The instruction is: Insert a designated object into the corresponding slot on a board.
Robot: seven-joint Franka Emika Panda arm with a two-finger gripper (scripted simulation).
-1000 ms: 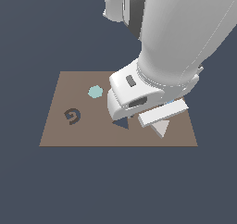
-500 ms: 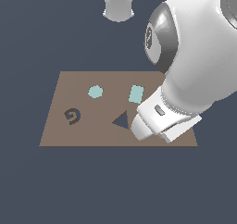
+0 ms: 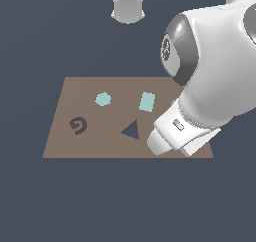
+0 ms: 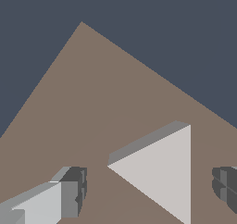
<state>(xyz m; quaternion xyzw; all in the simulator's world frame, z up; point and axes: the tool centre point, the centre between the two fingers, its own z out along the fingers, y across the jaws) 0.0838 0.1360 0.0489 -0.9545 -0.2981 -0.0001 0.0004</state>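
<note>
Grey triangular block [image 4: 159, 172]: lying flat on brown board [image 3: 65, 141], between the spread fingers [image 4: 69, 197] of the pincer [image 4: 148, 195], untouched; pincer open. Dark triangular slot [image 3: 131, 130]: mid-board, beside the arm. Teal hexagon [image 3: 103, 99], teal rectangle [image 3: 147, 101], dark spiral [image 3: 77, 125]: same board.

Arm [image 3: 210, 86] hides block, claw; heart [image 3: 173, 103] mostly covered.

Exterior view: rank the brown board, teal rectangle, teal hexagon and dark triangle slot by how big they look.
1. brown board, by far the largest.
2. teal rectangle.
3. dark triangle slot and teal hexagon look about alike, so I won't rank them.
</note>
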